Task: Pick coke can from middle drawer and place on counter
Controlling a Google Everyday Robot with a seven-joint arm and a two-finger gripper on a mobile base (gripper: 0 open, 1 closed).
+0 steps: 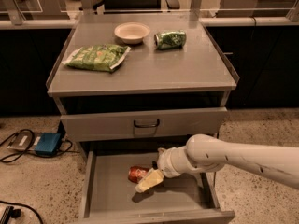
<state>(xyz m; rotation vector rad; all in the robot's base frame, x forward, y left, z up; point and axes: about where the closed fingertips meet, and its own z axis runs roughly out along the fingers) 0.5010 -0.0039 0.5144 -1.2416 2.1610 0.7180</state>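
The coke can lies on its side on the floor of the open middle drawer, red with a silvery end. My gripper reaches down into the drawer from the right, its pale fingers right beside and partly over the can. The white arm comes in from the right edge. The counter is the grey cabinet top above.
On the counter lie a green chip bag, a pale bowl and a green soda can on its side. A closed drawer front with a dark loop handle sits above the open drawer. A blue box with cables lies on the floor at left.
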